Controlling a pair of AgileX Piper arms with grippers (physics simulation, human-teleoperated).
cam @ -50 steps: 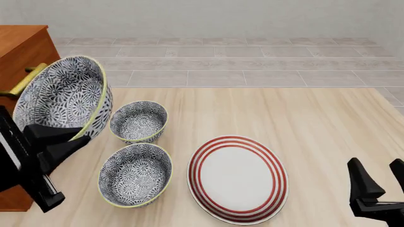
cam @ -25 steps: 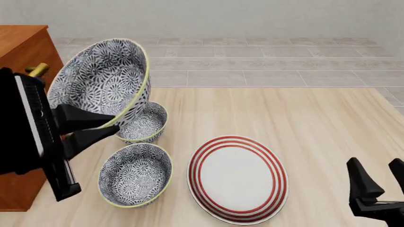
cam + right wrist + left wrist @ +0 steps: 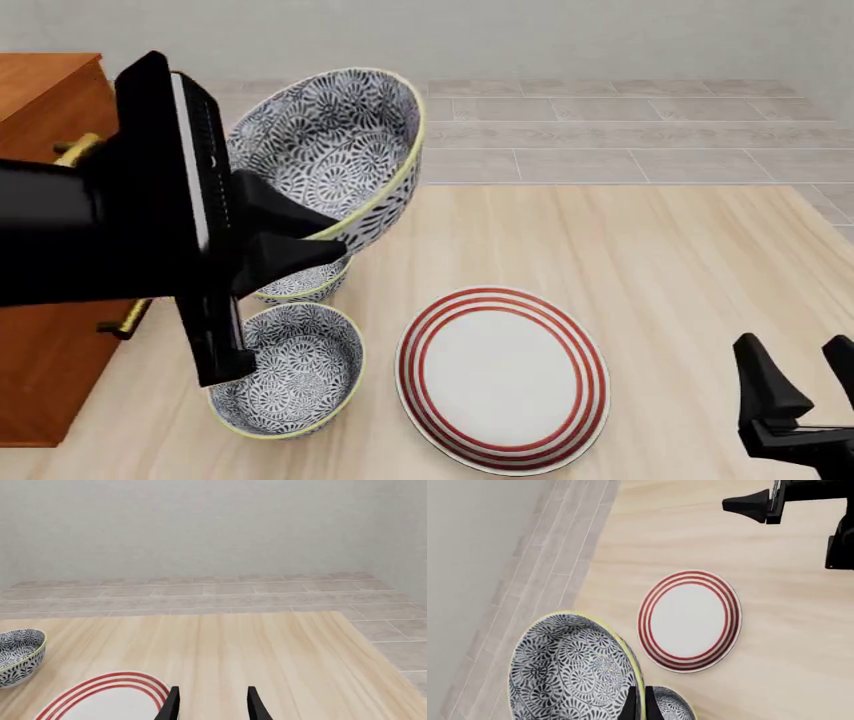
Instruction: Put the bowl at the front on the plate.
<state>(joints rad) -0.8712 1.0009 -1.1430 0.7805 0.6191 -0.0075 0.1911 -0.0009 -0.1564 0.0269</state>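
Pinching the yellow-green rim of the rigid, probably fragile and slippery bowl (image 3: 327, 150), the left gripper (image 3: 300, 245) carries it tilted near the plate (image 3: 503, 375); right gripper (image 3: 801, 385) jaws spread.

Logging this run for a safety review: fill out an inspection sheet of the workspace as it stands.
Surface: light wood table, no spills seen.
Job's things: held bowl is lifted and tilted, pinched at its rim, not yet over the plate, which lies flat and bare.
Clutter: two look-alikes, near bowl and far bowl, upright beside the plate; the far one is partly hidden.
Hands: left hand is shut on the held bowl; right hand is open, empty, low by the plate.
Cables: nothing seen.
Surroundings: wooden cabinet at left, tiled floor, plain wall.
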